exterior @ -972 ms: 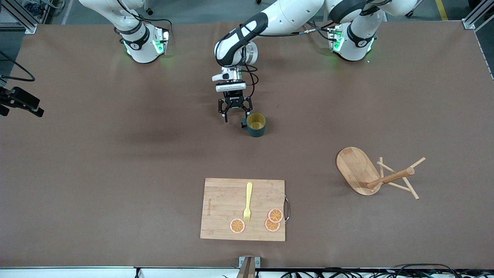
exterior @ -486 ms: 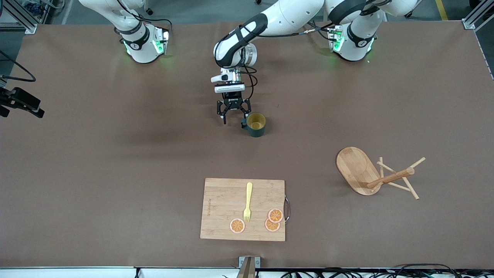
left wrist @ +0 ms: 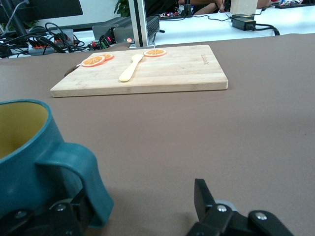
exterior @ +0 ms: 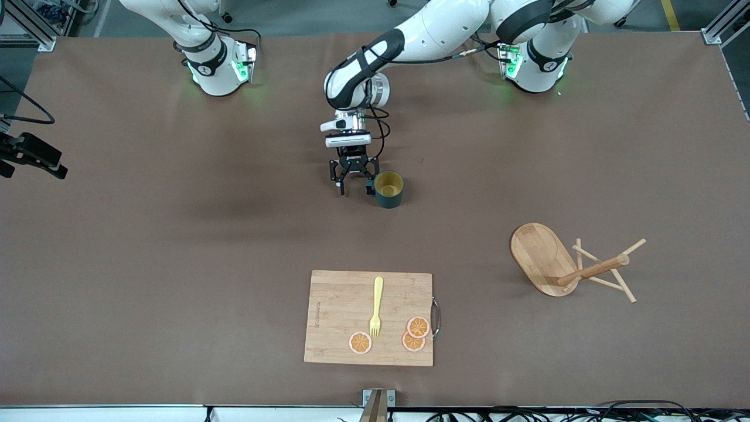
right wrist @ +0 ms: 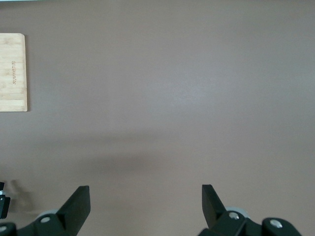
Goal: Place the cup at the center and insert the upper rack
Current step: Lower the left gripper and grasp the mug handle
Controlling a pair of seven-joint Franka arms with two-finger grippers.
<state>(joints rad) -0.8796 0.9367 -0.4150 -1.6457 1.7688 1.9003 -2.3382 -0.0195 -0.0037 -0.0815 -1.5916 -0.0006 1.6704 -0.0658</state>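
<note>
The front view takes in the whole table (exterior: 117, 234): the cup (exterior: 388, 189) stands upright near the middle, the rack (exterior: 565, 265) lies tipped on its side toward the left arm's end, and the board (exterior: 369, 318) sits nearer the camera with a fork (exterior: 376, 307) and three orange slices (exterior: 413, 334) on it. Only this view shows the rack; its oval base is tilted up on edge, and the post and crossing pegs rest on the table.

The left wrist view shows what the front view cannot: the cup's handle (left wrist: 81, 179) sits just inside one finger (left wrist: 204, 199) pair of the left gripper (left wrist: 138, 216), with a wide gap to the other finger. The fingers are spread apart and grip nothing. In the front view the left gripper (exterior: 353, 179) is low, just beside the cup on the right arm's side.

The cup (left wrist: 29, 157) is dark teal with a yellowish inside, its handle turned toward the left gripper. The board (left wrist: 142, 69) appears past it in that view.

The right wrist view shows the right gripper (right wrist: 142, 206) spread wide over bare table, holding nothing, with an edge of the board (right wrist: 12, 72) in sight. The right arm waits near its base.
</note>
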